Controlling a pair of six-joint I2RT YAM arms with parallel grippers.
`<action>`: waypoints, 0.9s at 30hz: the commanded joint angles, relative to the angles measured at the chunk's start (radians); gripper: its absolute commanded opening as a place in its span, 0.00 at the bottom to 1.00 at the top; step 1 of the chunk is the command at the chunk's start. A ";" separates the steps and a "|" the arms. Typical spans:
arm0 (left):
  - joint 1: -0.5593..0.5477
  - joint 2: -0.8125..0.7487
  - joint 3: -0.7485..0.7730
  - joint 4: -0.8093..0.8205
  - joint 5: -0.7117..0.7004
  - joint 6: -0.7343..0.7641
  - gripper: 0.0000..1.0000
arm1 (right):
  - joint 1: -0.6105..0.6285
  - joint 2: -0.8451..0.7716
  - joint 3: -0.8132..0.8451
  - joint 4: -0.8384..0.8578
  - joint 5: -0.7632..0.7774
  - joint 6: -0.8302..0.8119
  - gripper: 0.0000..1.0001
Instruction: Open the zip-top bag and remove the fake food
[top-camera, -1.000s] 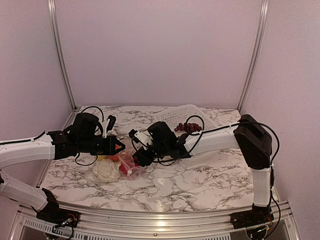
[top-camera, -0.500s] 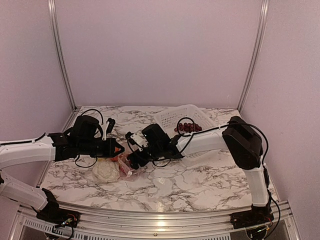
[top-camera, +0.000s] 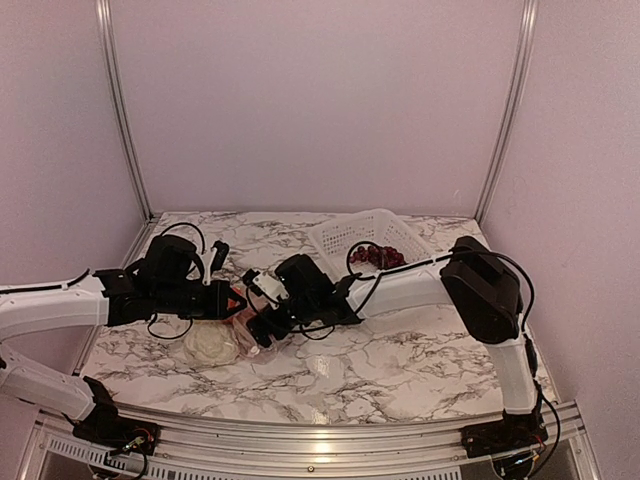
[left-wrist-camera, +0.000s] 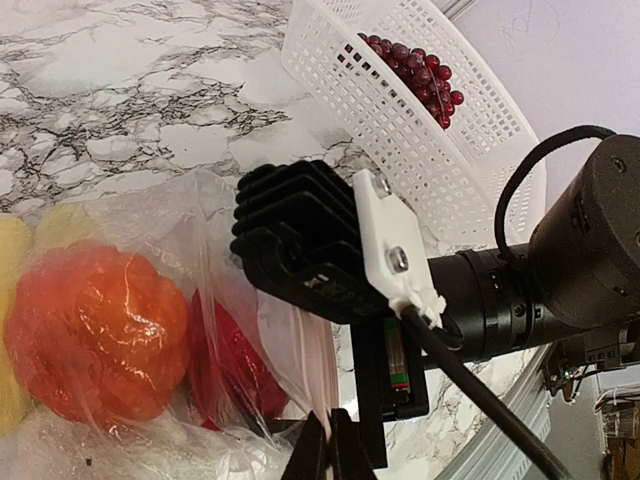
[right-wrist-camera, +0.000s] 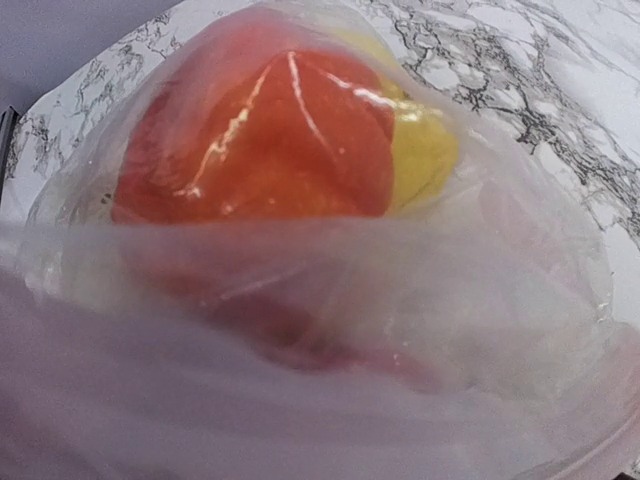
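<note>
The zip-top bag (top-camera: 250, 326) lies on the marble left of centre, clear and crinkled. Through its film (left-wrist-camera: 150, 230) show fake food pieces: an orange one (left-wrist-camera: 95, 335), a red one (left-wrist-camera: 232, 365) and a yellow one (right-wrist-camera: 420, 150). A cream-white piece (top-camera: 210, 343) sits inside the bag. My left gripper (left-wrist-camera: 336, 452) is shut, pinching the bag's stiff edge strip. My right gripper (top-camera: 260, 326) is pushed against the bag from the right. In the right wrist view bag film (right-wrist-camera: 320, 330) covers its fingers.
A white lattice basket (top-camera: 345, 236) stands tilted at the back right of centre, with a dark purple grape bunch (top-camera: 378, 256) in it. In the left wrist view the basket wall (left-wrist-camera: 400, 130) lies just beyond the right arm's black body (left-wrist-camera: 310, 245).
My right arm has slid left and its gripper has gone into the bag's side. The left gripper has kept its pinch and dropped slightly toward the near edge.
</note>
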 joint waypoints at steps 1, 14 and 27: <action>0.001 -0.051 -0.028 -0.005 0.005 -0.003 0.00 | 0.025 0.095 -0.018 -0.191 0.146 -0.090 0.99; 0.001 -0.083 -0.060 -0.053 -0.036 0.011 0.00 | -0.060 0.015 -0.061 -0.197 0.253 -0.045 0.81; 0.001 0.029 0.021 -0.035 -0.062 0.023 0.00 | -0.074 -0.179 -0.118 0.011 0.087 -0.148 0.71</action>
